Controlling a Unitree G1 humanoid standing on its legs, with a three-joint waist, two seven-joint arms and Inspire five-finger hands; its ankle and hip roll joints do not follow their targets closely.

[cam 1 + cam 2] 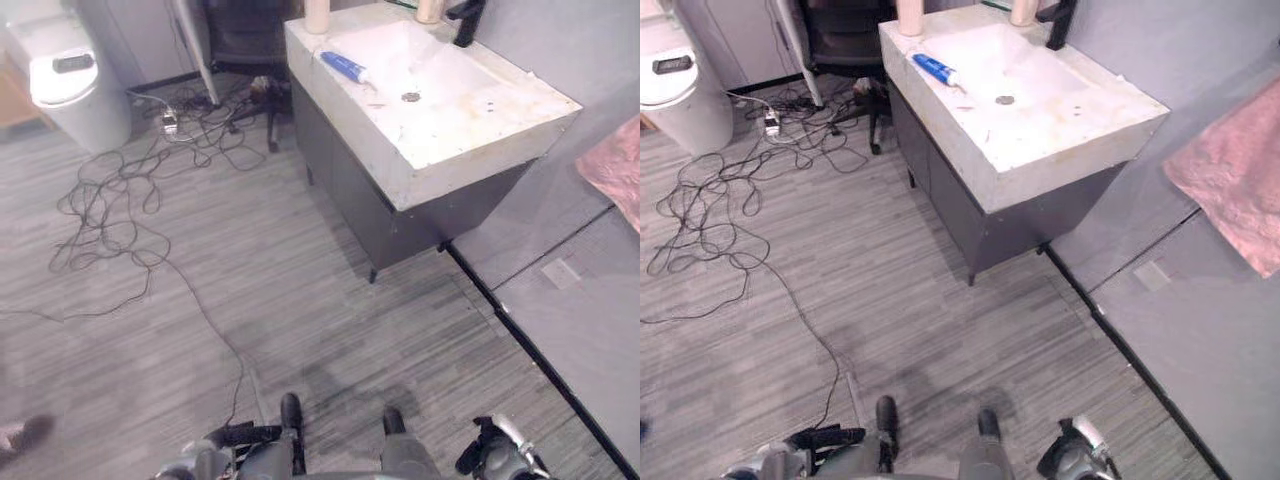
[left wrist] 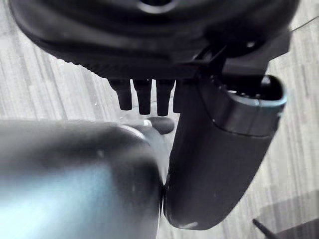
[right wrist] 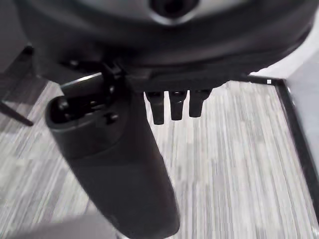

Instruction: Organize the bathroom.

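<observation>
1. Both hands hang low at the bottom edge of the head views: left hand point(image 1: 232, 436) at lower left, right hand point(image 1: 487, 452) at lower right. Each wrist view shows fingers point(image 3: 171, 106) straight and relaxed, thumb extended, nothing held. Bare striped floor point(image 3: 239, 164) lies past the fingertips.

2. Task item, judged: blue tube point(image 1: 347, 68) lying loose on the rim of the white sink point(image 1: 470, 120). It sits well ahead of both hands, forward and slightly toward the right hand's side, near the basin's far-left corner. Dark faucet point(image 1: 465, 22) stands further off at the back edge, with two pale containers point(image 1: 317, 14) along the same back rim.

3. Other items: pink towel point(image 1: 1232, 190) hangs on the wall, out beyond the right hand. White toilet point(image 1: 68, 85) stands far ahead on the left hand's side. Tangle of loose cables point(image 1: 120, 200) lies on the floor between the left hand and the toilet.

4. Step in hand, judged: approach to the sink; no grasp begun.

5. How to do it well:
   - Close in squarely on the dark cabinet point(image 1: 370, 200) before raising an arm.
   - Keep the path clear of the cable tangle.
   - Reach with the right hand, fingers spread wide, coming over the tube's middle.
   - Close across the tube's narrow width, since a slim tube may roll into the basin if nudged.
</observation>
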